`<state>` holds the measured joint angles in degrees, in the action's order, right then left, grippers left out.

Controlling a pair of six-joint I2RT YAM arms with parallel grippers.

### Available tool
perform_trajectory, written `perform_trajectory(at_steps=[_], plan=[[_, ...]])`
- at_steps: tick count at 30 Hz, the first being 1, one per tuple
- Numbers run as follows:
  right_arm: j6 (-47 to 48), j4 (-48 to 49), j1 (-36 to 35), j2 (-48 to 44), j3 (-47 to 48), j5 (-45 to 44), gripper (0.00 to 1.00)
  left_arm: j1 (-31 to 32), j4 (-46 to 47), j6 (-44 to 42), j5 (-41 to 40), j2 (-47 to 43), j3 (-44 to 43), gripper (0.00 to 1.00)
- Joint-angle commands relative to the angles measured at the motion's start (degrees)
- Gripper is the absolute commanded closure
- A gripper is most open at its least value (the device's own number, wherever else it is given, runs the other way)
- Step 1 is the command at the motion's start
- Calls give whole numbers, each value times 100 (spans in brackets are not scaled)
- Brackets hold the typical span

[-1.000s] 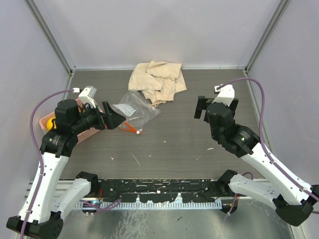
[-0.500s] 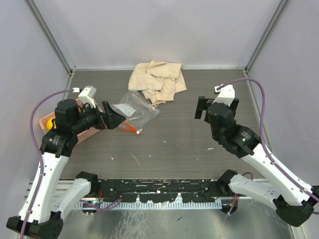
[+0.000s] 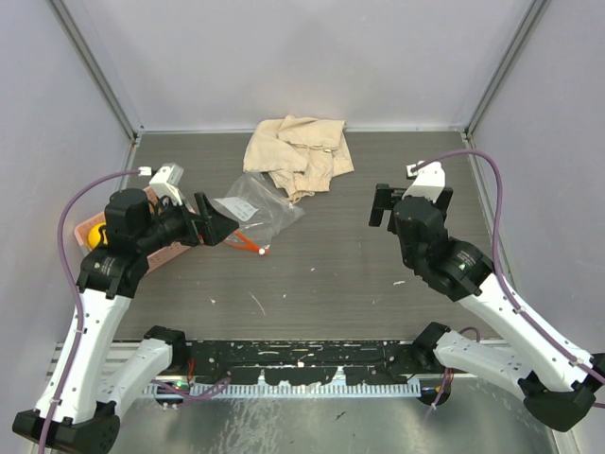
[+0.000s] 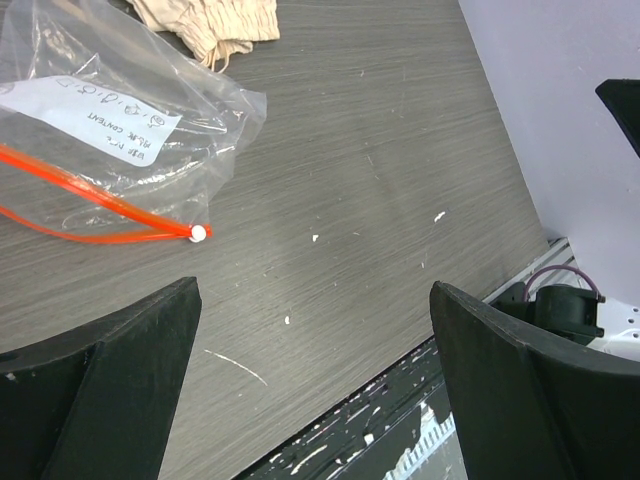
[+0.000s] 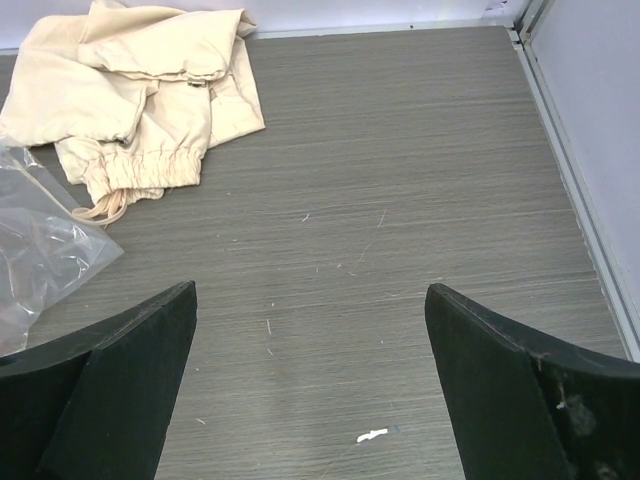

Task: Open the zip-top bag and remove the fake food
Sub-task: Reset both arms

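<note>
Zip-top bag (image 3: pixel 257 213): one is counted; it lies flat on the table (image 3: pixel 340 274), left of centre.
Zip strip (image 4: pixel 95 205): one orange strip is counted, on the bag's near edge; it runs roughly left to right. Its two tracks are seen apart away from the slider.
Slider (image 4: pixel 198 233): one white slider is counted, at the strip's right end.
Bag axis: the body extends from the strip toward the far right; the closed end is pointed at the cloth.
Label (image 4: pixel 88 117): one white handwritten slip is seen through the plastic.
Fake food (image 3: pixel 94 235): one yellow piece is visible, in the basket; the rest is hidden by the left arm.
Basket (image 3: pixel 83 225): one pink basket is counted, at the left table edge.
Cloth (image 3: pixel 298 151): one crumpled beige cloth is counted, at the bag's far corner, overlapping it.
Left gripper (image 4: pixel 312 290): the jaws are spread wide with nothing between them; it is placed just beside the strip's left end.
Right gripper (image 5: pixel 310 290): the jaws are spread wide and nothing is held; it is well apart from the bag, over bare table.
</note>
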<state>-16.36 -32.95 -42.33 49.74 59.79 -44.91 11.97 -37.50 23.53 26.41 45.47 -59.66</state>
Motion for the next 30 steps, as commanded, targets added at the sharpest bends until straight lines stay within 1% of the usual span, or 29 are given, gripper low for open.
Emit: perform_trajectory(at_steps=[1,30], plan=[[110,319,-23,-142,-25,-13,0,-23,344,4,145,-65,-11,2],[228,434,-30,-166,-141,-42,0,-20,461,-4,224,10,51,2]])
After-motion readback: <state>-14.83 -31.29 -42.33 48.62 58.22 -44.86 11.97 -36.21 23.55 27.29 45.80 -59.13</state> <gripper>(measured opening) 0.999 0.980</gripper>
